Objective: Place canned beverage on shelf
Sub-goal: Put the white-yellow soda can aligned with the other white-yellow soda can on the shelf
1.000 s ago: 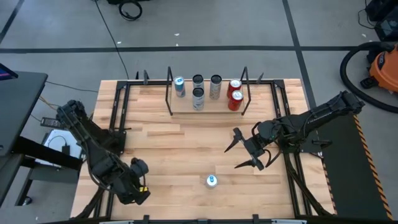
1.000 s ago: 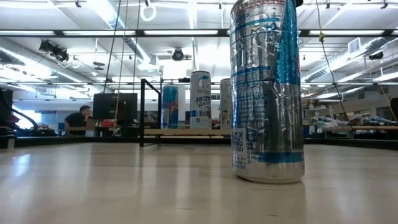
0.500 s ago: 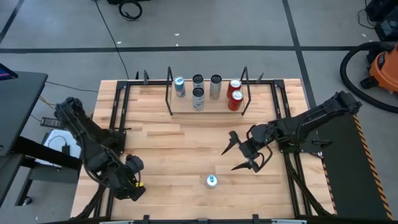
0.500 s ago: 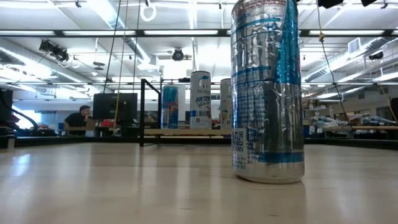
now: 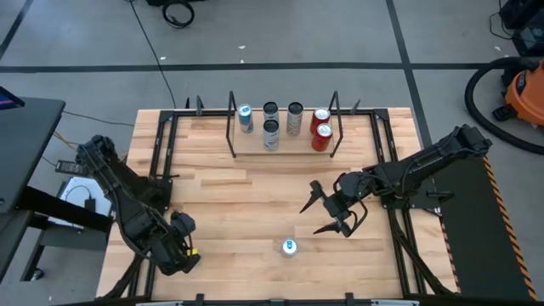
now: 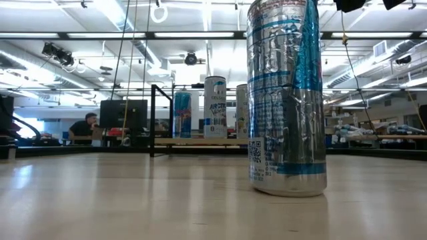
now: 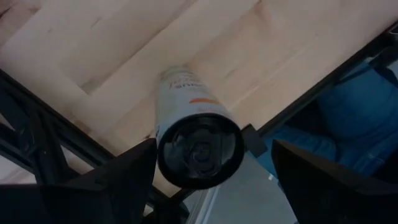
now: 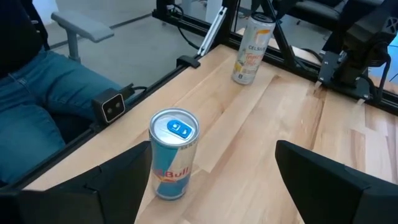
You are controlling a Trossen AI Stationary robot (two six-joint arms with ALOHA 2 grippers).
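I'm working the right gripper [image 5: 323,212] toward the silver-and-blue can [image 5: 290,247], which is standing upright near the front edge of the table [image 5: 221,195], well apart from the shelf [image 5: 285,146] at the far side. My fingers are spread wide and holding nothing; the wrist view is showing the can between them but not yet touched. Six cans [image 5: 270,110] are already sitting on the shelf. So I'm judging the grasp, lift and carry as all still to do. The left gripper [image 5: 180,246] is waiting at the near left beside a pale can [image 7: 189,118], fingers parted and not closed on it.
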